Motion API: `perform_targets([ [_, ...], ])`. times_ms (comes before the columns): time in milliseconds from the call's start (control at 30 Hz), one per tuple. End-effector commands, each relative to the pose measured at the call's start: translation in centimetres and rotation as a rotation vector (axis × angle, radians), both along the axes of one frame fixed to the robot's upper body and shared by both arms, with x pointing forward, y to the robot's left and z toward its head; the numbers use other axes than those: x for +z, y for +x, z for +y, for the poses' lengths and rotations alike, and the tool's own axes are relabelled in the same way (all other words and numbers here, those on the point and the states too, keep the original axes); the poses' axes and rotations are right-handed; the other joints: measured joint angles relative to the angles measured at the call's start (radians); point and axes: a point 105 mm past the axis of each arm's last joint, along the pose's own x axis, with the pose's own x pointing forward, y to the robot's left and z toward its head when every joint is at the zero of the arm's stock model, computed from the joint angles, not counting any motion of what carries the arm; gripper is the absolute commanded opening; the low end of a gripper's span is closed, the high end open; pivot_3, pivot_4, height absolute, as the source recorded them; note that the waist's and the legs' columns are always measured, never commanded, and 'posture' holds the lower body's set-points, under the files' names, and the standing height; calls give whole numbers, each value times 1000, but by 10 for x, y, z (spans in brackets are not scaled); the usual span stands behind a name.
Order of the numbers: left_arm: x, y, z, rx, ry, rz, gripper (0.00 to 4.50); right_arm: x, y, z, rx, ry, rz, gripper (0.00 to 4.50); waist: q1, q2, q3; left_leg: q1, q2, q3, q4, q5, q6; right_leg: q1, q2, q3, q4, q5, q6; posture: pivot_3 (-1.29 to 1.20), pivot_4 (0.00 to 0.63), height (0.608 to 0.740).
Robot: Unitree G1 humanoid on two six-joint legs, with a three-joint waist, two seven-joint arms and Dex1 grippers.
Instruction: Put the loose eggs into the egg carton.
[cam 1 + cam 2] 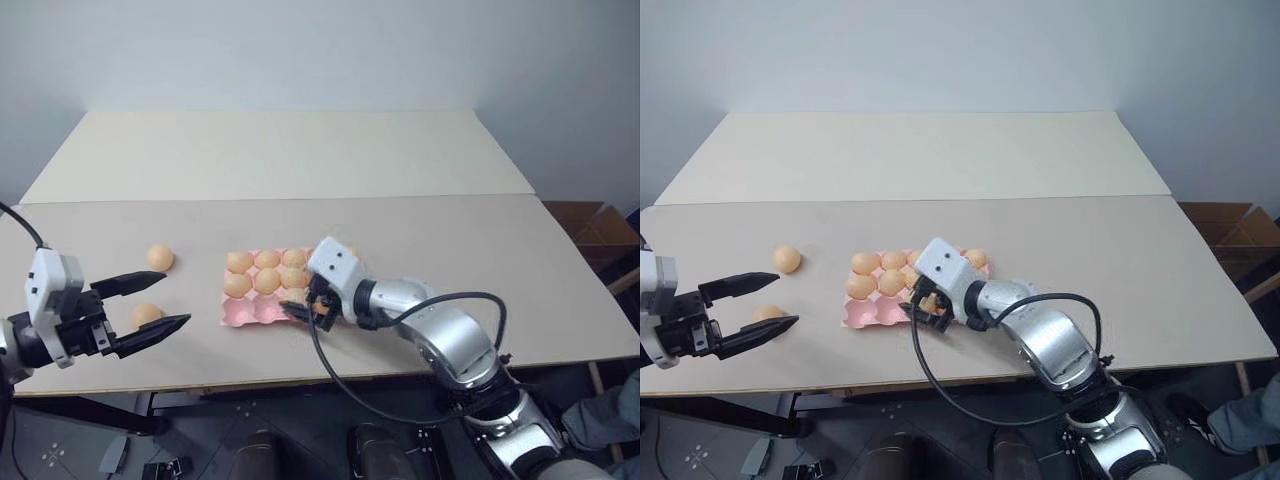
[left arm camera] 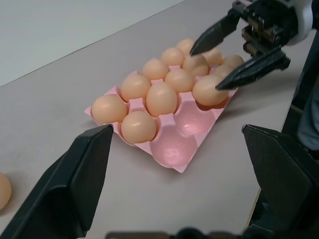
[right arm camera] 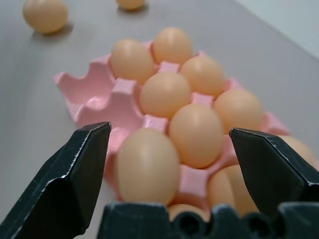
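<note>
- Beige desk made of two tabletops set edge to edge, backed by a plain pale wall.
- The egg carton lies on the nearer tabletop, close to the desk's front edge and roughly midway along it.
- Most of its cups hold eggs; in my left wrist view two cups at the carton's near corner are bare pink.
- My right gripper is over the carton's front row, fingers spread apart.
- One egg sits in a cup between those fingers. I cannot tell whether either finger touches it; the gripper is not clamped on it.
- My left gripper is above the desk's front-left area, well apart from the carton, fingers spread apart and holding nothing.
- Two loose eggs lie on the desk left of the carton: one egg farther from the front edge, the other between my left fingers as seen from the head.
</note>
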Motion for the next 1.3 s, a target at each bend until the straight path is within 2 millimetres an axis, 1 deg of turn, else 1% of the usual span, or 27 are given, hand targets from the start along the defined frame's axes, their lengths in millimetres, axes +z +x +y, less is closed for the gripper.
perform_targets([
  [33,7,-9,0,-11,15,-27,4500,34,1,-33,2,70,-104,4483,1,0,0,0,0,0,0,0,0,0,0,0,0,0,0,0,150,740],
  [133,5,-15,8,19,22,-11,4500,46,1,-72,5,84,-124,4483,2,0,0,-1,0,0,0,0,0,0,-1,0,-2,0,0,0,150,740],
  [233,5,-19,13,48,22,-9,4500,49,-7,-101,47,74,-126,4483,2,0,0,-1,0,0,0,0,0,1,0,0,-3,-1,0,0,150,740],
  [333,4,-26,22,112,30,-2,4500,41,-20,-125,109,26,-86,4483,-1,0,0,1,1,-1,-1,0,0,1,1,-1,-2,-1,-1,0,150,740],
  [467,-1,-46,36,200,44,45,4500,33,-31,-145,150,-9,-23,4483,-12,-1,0,2,1,1,-2,0,0,2,1,1,-2,-4,0,0,150,740],
  [567,-3,-52,37,241,45,60,4500,31,-33,-149,167,-13,-17,4483,-6,-1,0,3,1,1,-2,0,0,2,0,1,-2,-7,-1,0,150,740],
  [700,-6,-51,38,342,35,38,4500,31,-33,-146,205,1,-25,4483,4,-1,0,6,0,1,-1,0,0,6,-1,1,-2,-8,0,0,150,740],
  [833,-13,-52,39,432,8,70,4500,32,-31,-145,220,1,-41,4483,4,-1,0,6,0,1,-1,0,0,6,0,1,-3,-8,0,0,150,740],
  [867,-17,-49,42,483,0,106,4500,32,-31,-145,220,0,-45,4483,4,-1,0,6,0,0,-1,0,0,6,0,1,-3,-8,0,0,150,740],
  [933,-26,-41,50,600,-69,207,4500,33,-31,-146,220,-3,-53,4483,5,-1,0,6,0,0,-1,0,0,6,0,1,-3,-7,-1,0,150,740],
  [1033,-37,-23,60,779,-46,273,4500,32,-31,-146,223,-2,-56,4483,12,-1,0,6,0,-3,-1,0,0,7,0,1,-2,-6,1,0,150,740],
  [1100,-40,-13,59,837,-84,277,4500,32,-32,-146,223,1,-57,4483,13,-1,0,7,0,-4,-1,0,0,7,1,1,-1,-4,3,0,150,740],
  [1200,-45,0,55,887,-161,298,4500,31,-32,-145,219,2,-61,4483,11,-1,0,7,-1,-5,-1,0,0,8,0,2,-2,0,1,0,150,740],
  [1300,-58,12,48,902,-141,344,4500,31,-32,-145,211,-1,-81,4483,9,-3,0,6,-1,-5,-1,0,0,8,0,2,-3,1,2,0,150,740],
])
